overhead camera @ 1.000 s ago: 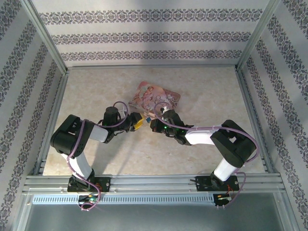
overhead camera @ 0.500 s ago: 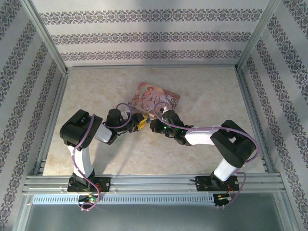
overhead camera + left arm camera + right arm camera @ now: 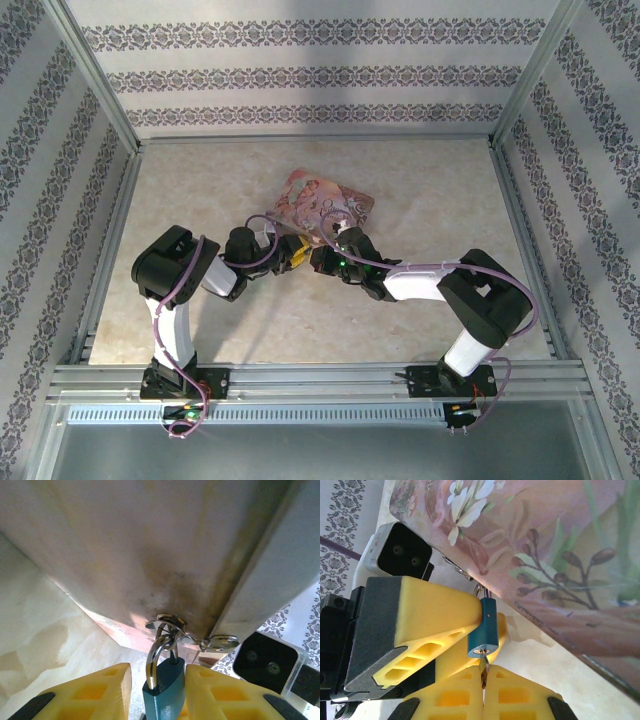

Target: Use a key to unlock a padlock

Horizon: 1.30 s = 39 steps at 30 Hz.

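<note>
The teal padlock [image 3: 165,692] hangs by its silvery shackle [image 3: 152,657] from a ring at the edge of the tilted pink tin [image 3: 320,200]. My left gripper [image 3: 157,672] brackets the padlock's body. Its right finger [image 3: 225,690] touches the body, and a narrow gap shows beside the left finger [image 3: 95,692]. In the right wrist view the padlock [image 3: 484,627] stands edge-on. My right gripper [image 3: 484,672] is shut on the key [image 3: 483,667], whose blade points up into the keyhole in the padlock's bottom. Both grippers meet below the tin [image 3: 305,255].
The pink tin [image 3: 560,555] leans over both grippers, and its grey underside [image 3: 150,545] is close above the left one. A silvery ring [image 3: 167,622] and clasp [image 3: 220,642] hang at its edge. Metal rails and patterned walls enclose the beige table [image 3: 430,190].
My left arm has moved right, bringing its gripper up to the padlock, and its jaws have narrowed around it. The right arm and the key have stayed in place.
</note>
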Each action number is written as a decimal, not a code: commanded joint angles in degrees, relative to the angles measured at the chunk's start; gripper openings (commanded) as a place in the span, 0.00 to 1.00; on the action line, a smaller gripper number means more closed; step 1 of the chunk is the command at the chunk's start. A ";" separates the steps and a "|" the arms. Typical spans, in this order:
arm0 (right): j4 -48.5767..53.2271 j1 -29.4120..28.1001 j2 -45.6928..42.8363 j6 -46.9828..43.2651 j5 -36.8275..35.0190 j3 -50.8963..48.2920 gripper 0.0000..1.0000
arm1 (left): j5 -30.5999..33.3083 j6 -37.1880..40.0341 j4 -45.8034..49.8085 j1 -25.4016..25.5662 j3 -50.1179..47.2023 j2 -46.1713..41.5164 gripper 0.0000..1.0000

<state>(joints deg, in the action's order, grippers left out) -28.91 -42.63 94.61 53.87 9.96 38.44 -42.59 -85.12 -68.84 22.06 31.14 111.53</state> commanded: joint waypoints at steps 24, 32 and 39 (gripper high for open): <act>-3.19 0.77 -3.26 -0.56 0.43 -0.58 0.18 | 2.26 -0.39 -0.52 1.31 1.12 -1.48 0.09; -0.87 2.23 -6.79 -2.47 -0.97 -2.73 0.28 | 2.11 0.52 1.31 1.32 1.47 -2.12 0.09; 2.48 3.06 -12.30 -8.12 -1.90 -3.86 0.40 | 2.11 2.21 5.11 1.31 1.65 -4.69 0.09</act>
<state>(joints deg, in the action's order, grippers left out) -27.94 -39.90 85.34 50.00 9.45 35.38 -40.56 -85.30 -65.67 22.55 31.53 109.43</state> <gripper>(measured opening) 0.391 0.094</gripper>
